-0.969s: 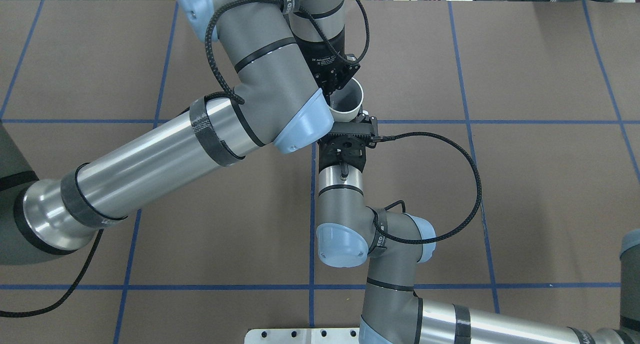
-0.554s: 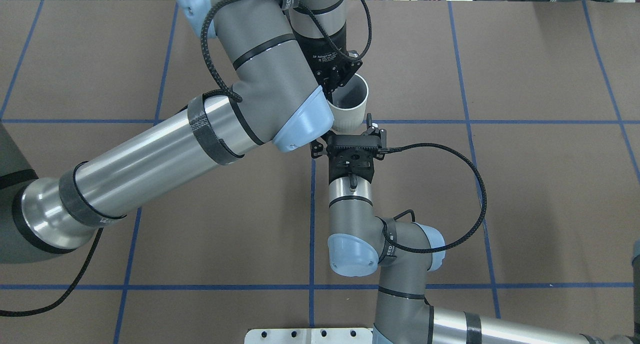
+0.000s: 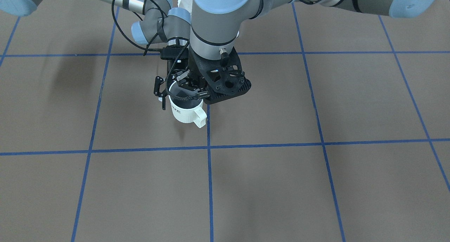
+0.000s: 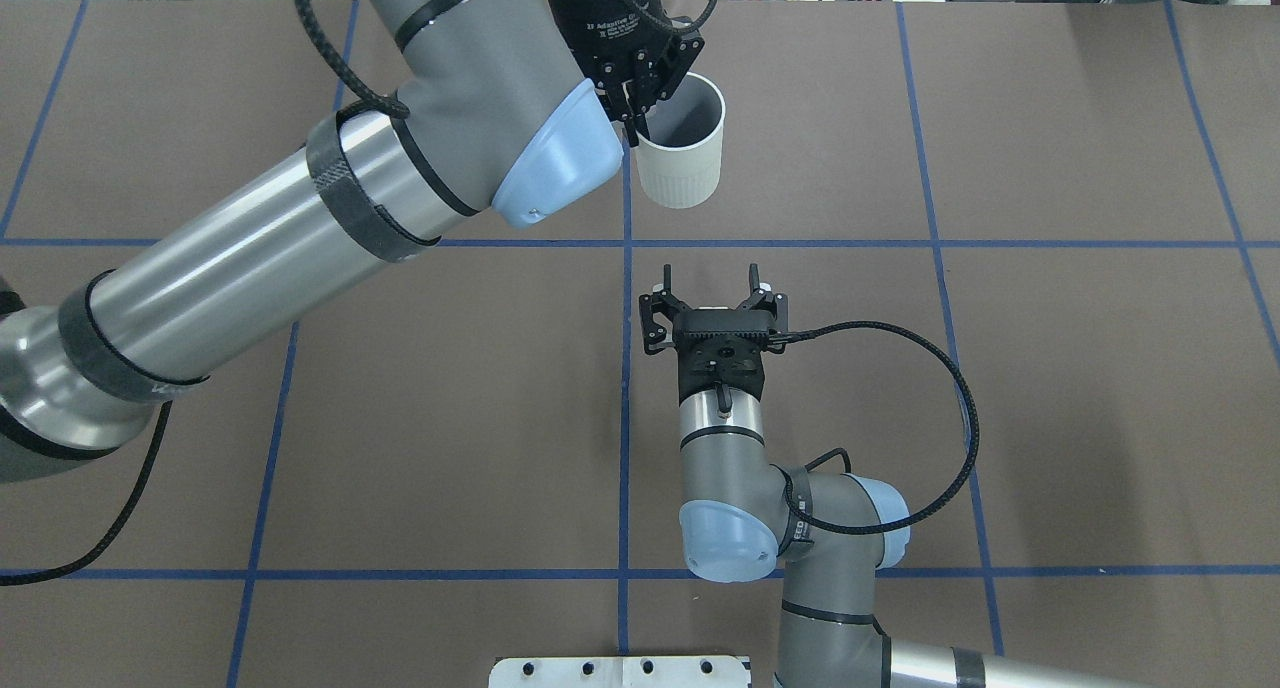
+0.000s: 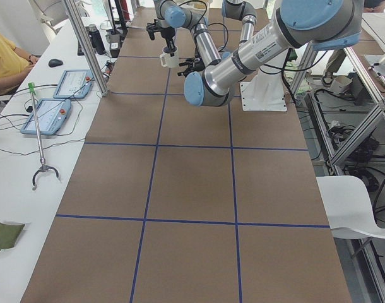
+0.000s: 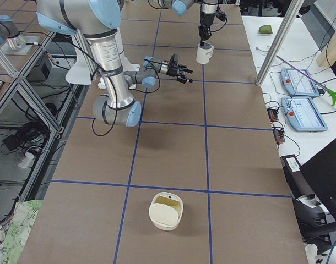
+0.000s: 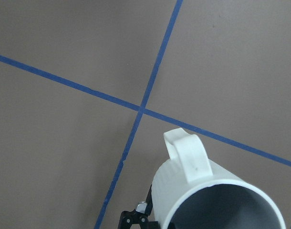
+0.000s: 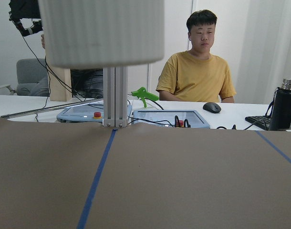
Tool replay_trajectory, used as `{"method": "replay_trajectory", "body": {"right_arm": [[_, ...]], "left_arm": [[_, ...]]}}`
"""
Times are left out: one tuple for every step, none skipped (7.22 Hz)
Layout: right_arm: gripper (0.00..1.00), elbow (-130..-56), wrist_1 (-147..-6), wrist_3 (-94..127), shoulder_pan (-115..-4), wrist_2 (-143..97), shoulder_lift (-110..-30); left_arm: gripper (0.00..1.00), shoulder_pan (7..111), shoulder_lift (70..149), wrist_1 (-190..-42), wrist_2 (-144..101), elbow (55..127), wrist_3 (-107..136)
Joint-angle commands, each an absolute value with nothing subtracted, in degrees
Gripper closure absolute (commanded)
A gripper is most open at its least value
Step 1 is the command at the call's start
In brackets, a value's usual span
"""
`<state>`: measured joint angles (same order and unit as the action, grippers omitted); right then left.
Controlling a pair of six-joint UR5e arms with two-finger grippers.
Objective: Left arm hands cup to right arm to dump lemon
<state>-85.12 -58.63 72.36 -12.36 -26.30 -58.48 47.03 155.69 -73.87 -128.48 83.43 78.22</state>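
Above the brown, blue-taped worktop [image 4: 1050, 368] hangs the cup [image 4: 685, 173], upright, ribbed cream with a grey inside. My left gripper [image 4: 640, 123] has its jaws pinched on the rim. My right gripper [image 4: 710, 271] sits apart, jaws spread. Beyond the far edge sits a person in yellow [image 8: 195, 76].

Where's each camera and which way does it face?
Front: across the table, facing the robot; left arm, right arm.
Overhead: behind the robot, looking down; both arms.
Left: table's left end, looking along; left arm nearest.
Right: opposite end; right arm nearest.
Left wrist: down onto table; left end effector's edge.
Right wrist: level, toward a person; own arm unseen.
All share the cup.
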Motion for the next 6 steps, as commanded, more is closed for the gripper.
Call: {"method": "replay_trajectory", "body": {"right_arm": [[0.00,-85.43,-55.92,72.16,-14.83,-28.64,-60.20],[0.00,-85.69,-47.63,69.37,-16.94,-34.74,-61.25],[0.00,-85.61,-39.28,62.65,-19.31,-39.42,-62.83],[0.00,-85.78,-38.24,62.06,-21.51,-41.99,-64.49],[0.00,-86.65,-38.32,62.05,-23.80,-45.75,-65.56],[0.00,-89.36,-38.23,61.79,-25.91,-49.97,-69.39]], "left_arm": [[1.00,48.07,152.16,-73.83,-128.85,87.43,77.09],[1.00,48.25,148.14,-73.74,-128.67,90.50,73.08],[1.00,48.95,144.01,-73.74,-128.41,93.22,69.30],[1.00,49.39,138.22,-73.83,-128.23,96.91,65.34],[1.00,50.26,132.07,-73.83,-128.06,101.03,59.82],[1.00,51.67,126.62,-73.92,-128.14,104.12,54.89]]}}
